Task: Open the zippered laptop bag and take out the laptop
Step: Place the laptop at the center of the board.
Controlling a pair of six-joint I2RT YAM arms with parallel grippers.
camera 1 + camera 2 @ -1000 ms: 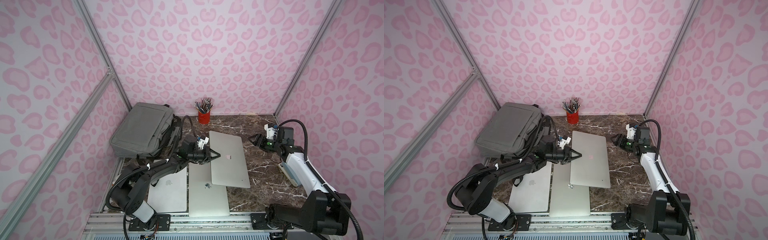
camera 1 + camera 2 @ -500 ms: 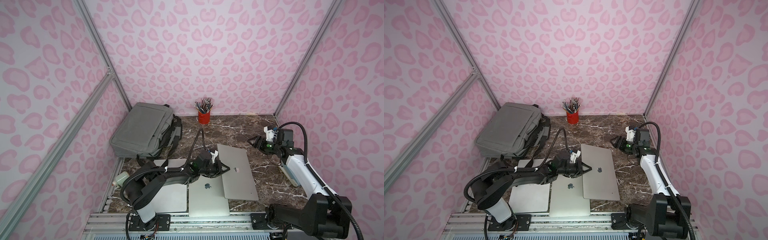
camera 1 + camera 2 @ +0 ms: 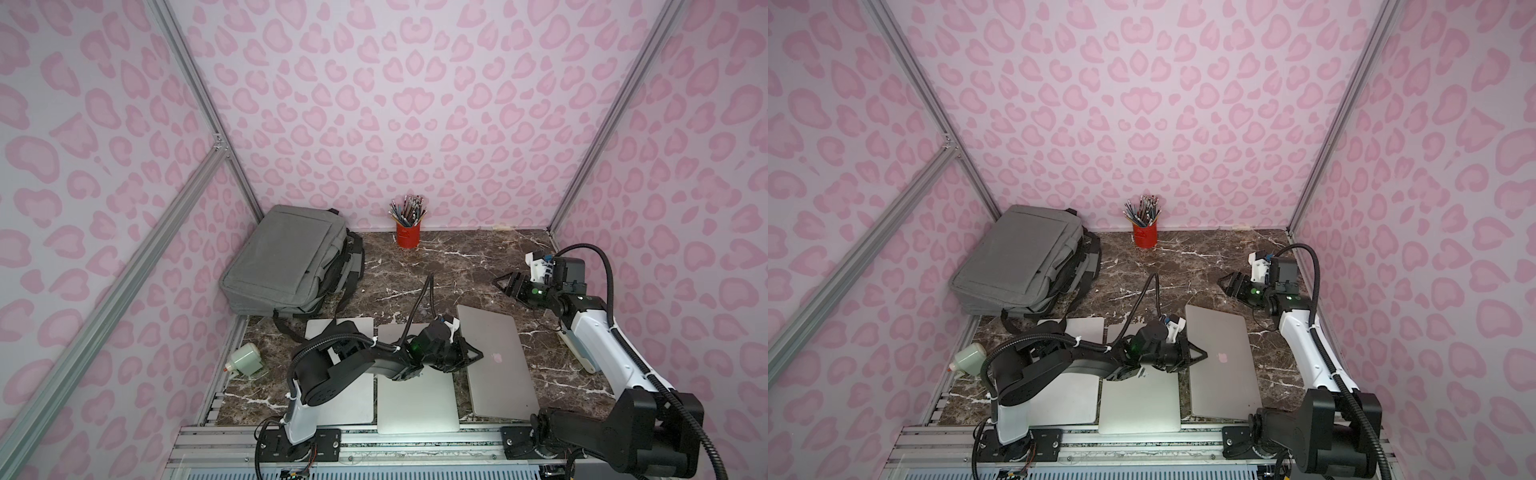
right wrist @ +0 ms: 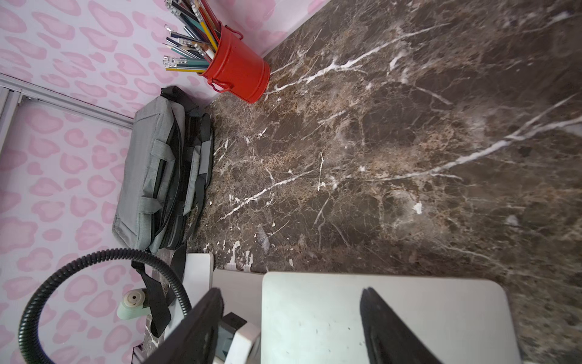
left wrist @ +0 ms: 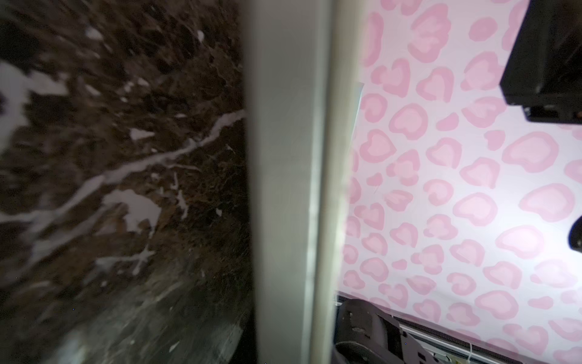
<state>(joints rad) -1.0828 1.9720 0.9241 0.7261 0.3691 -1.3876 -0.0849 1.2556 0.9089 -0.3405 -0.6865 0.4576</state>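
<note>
My left gripper (image 3: 478,356) was clenched on the nine o'clock edge of the silver metal laptop (image 3: 503,382), at the dark marble table's (image 3: 457,266) five o'clock. My right gripper (image 3: 499,282) hung released. The grey fabric zippered bag (image 3: 286,262) lay at ten o'clock. That thin edge pinch risked slipping and dropping the laptop.

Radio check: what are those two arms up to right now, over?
Left gripper shut on laptop edge. Right gripper open, hovering, holding nothing. Laptop out of bag. Second laptop close alongside.
</note>
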